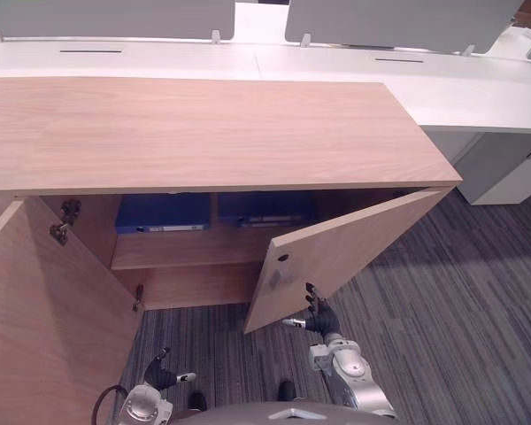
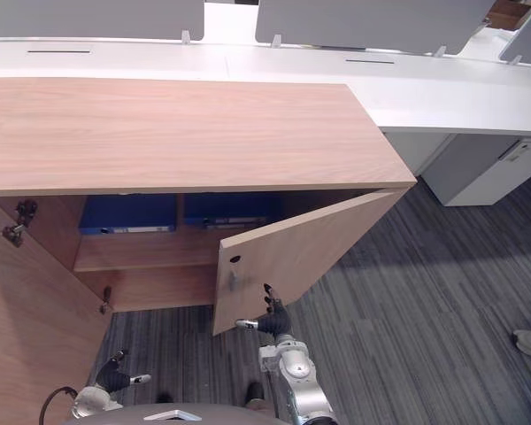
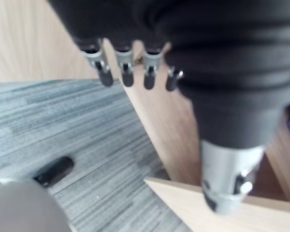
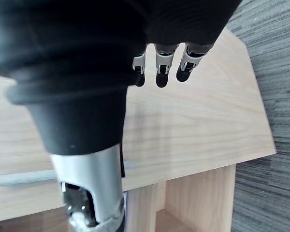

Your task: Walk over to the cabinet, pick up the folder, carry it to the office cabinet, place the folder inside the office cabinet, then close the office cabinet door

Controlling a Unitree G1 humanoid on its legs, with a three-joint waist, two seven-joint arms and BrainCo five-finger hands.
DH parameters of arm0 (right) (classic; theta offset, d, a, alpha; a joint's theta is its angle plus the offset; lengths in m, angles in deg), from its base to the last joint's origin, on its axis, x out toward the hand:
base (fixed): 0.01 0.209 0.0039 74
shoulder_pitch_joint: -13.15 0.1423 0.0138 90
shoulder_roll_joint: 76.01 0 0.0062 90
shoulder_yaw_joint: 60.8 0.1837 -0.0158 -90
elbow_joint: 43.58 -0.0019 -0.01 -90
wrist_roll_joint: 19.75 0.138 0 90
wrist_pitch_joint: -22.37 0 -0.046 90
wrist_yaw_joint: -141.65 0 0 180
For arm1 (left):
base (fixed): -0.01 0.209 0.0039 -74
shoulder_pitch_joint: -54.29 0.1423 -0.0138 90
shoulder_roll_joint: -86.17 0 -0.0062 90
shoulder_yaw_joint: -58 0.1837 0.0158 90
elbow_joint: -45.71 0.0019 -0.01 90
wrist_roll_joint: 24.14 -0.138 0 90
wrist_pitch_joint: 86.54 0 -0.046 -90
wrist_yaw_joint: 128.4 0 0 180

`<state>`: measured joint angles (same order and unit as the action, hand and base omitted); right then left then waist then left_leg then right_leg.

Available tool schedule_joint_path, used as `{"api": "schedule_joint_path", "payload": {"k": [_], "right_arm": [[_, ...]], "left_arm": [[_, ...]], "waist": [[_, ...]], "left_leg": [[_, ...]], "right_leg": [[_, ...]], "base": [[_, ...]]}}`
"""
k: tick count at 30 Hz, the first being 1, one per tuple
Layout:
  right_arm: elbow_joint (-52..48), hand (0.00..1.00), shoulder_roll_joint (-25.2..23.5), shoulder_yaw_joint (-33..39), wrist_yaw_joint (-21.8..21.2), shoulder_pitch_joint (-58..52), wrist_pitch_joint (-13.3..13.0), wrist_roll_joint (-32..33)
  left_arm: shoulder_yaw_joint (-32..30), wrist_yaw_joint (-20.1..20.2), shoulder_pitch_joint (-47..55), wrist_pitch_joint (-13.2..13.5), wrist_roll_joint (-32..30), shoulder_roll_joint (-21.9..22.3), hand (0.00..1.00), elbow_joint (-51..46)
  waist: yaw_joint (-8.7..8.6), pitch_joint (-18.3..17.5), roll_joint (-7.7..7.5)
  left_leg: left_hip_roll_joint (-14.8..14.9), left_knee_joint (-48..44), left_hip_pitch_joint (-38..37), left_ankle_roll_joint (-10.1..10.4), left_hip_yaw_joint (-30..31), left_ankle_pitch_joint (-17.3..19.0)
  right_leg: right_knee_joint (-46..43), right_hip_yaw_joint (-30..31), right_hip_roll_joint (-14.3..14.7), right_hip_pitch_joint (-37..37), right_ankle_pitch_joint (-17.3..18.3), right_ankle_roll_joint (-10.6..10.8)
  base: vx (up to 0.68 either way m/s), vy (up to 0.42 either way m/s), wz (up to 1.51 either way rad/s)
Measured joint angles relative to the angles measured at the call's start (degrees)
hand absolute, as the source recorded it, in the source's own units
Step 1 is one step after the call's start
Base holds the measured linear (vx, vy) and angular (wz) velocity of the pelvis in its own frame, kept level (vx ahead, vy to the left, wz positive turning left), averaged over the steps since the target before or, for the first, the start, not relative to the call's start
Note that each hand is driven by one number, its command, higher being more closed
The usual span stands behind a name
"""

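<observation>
The office cabinet (image 1: 203, 133) is pale wood-grain board, smooth and matt. The door (image 1: 345, 252) just ahead of the right hand (image 1: 317, 316) has the same finish and carries a small silvery metal handle (image 1: 277, 277). Beyond that door, the blue folders (image 1: 164, 213) look like smooth plastic with a slight sheen. Under the hand lies grey striped carpet (image 1: 442, 301), rough and dull. The hand's cover (image 4: 77, 53) is dark, matt and ribbed, and its fingers (image 4: 162, 53) are silvery metal.

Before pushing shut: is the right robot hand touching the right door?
Cannot tell: in the right wrist view, the right robot hand overlaps that door.
</observation>
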<state>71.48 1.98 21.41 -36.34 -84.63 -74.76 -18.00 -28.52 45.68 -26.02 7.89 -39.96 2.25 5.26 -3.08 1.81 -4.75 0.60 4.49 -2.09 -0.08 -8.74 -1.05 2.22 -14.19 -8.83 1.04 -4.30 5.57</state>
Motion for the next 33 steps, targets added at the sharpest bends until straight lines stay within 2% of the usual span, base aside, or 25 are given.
{"api": "schedule_joint_path", "payload": {"k": [7, 10, 21, 24, 25, 29, 33], "right_arm": [[11.4, 0.0, 0.0, 0.1, 0.0, 0.1, 0.2, -4.5], [15.2, 0.0, 0.0, 0.3, 0.0, -0.1, 1.2, -6.0], [21.3, 0.0, -0.2, 4.2, 2.2, -0.7, 2.0, -6.7], [22.8, 0.0, -0.2, 4.9, 2.3, 0.1, 2.4, -6.7], [23.3, 0.0, -0.2, 5.2, 2.3, 0.6, 2.4, -6.7], [23.3, 0.0, -0.3, 5.9, 2.3, 1.3, 2.5, -6.9], [23.5, 0.0, -1.1, 7.5, 2.6, 1.4, 2.4, -6.8]], "left_arm": [[-0.1, -0.9, -1.1, 0.0, 0.0, 1.1, 0.0, 2.0], [-0.2, -1.2, -1.6, -0.1, 1.0, 1.6, 0.0, 3.1], [-1.1, -1.4, -1.7, -0.1, 2.3, 2.9, 0.0, 3.5], [-1.1, -1.4, -1.6, -0.1, 4.3, 3.2, 0.0, 3.6], [-1.2, -1.5, -1.6, -0.1, 4.5, 3.2, 0.0, 3.6], [-2.0, -2.0, -1.6, -0.1, 6.0, 3.2, 0.0, 3.6], [-4.0, -2.9, -1.6, -0.1, 7.3, 3.3, 0.0, 3.6]], "waist": [[0.04, -0.2, 0.91], [-0.18, -0.2, 1.05], [-0.34, 0.0, 1.32], [-0.24, 0.1, 1.45], [-0.31, 0.3, 1.43], [-0.17, 0.8, 1.43], [-0.25, 1.3, 1.76]], "left_leg": [[0.1, 0.4, 0.0, 0.2, 1.0, -0.7], [0.1, 0.4, -0.1, 0.3, 1.0, -0.8], [0.2, 0.4, -1.4, 0.6, -1.2, -0.3], [0.2, 0.4, -1.6, 0.6, -2.1, -0.1], [0.1, 0.4, -1.7, 0.7, -2.1, 0.0], [0.1, 0.4, -0.5, 1.0, -1.9, 0.2], [-0.4, 0.4, 0.7, 0.8, 3.2, -0.5]], "right_leg": [[0.2, -0.7, 0.0, -0.7, 0.3, -0.1], [0.5, -0.6, 0.0, -0.9, 0.4, 0.3], [1.2, 1.7, 0.3, -1.5, -0.7, 0.4], [0.7, 2.7, 0.3, -0.9, -0.6, 0.4], [0.4, 2.8, 0.3, -0.7, -0.2, 0.0], [-4.5, 3.4, -0.2, 2.3, 2.4, 0.6], [-8.1, 4.6, 0.1, 2.6, 6.6, 1.1]], "base": [[-0.07, -0.02, 0.08], [-0.04, -0.007, 0.0], [-0.01, -0.004, -0.09], [-0.03, -0.008, -0.15], [-0.05, -0.007, -0.09], [-0.05, -0.006, 0.02], [0.02, -0.029, 0.62]]}}
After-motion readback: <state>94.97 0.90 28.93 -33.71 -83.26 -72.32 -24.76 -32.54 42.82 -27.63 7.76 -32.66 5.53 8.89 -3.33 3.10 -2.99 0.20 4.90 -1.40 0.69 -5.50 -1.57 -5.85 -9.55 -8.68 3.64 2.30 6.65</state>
